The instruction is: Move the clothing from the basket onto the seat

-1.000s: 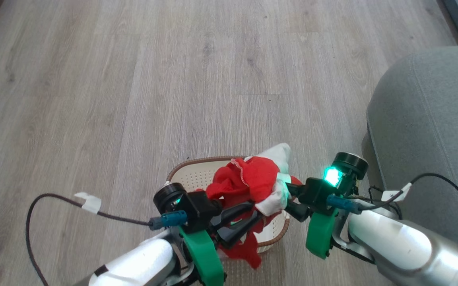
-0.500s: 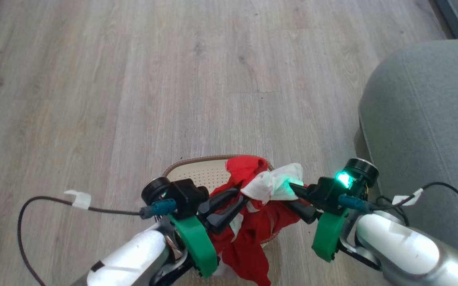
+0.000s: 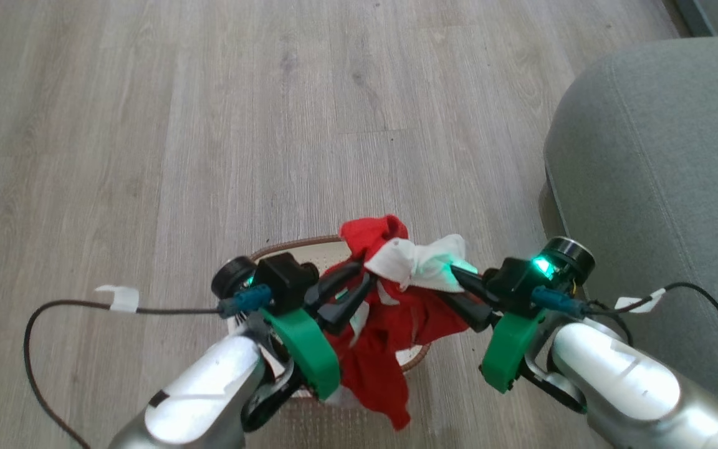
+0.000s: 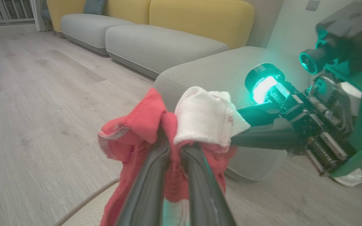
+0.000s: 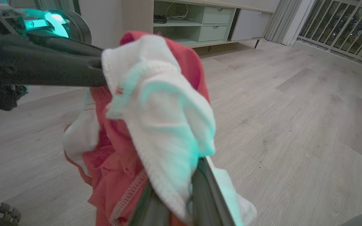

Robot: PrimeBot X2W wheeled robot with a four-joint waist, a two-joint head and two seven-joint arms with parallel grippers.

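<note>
Pale grey wood-look planks make the floor [image 3: 209, 125]; the grey-green seat [image 3: 658, 156] stands at the floor's right edge in the head view; beyond it runs a sofa [image 4: 156, 44] of grey cushions with yellow backrests [image 4: 200, 15] and a blue-grey pillow [image 4: 94, 6]; a socket [image 4: 313, 4] sits on the pale wall; elsewhere stand a pale cabinet [image 5: 215, 33] with open shelves and drawers, light curtains [image 5: 284, 22] and a railed window [image 5: 341, 28].

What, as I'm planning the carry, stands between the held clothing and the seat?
Nothing visible: only floor lies between the clothing and the seat, apart from the right gripper that grips it on that side.
</note>
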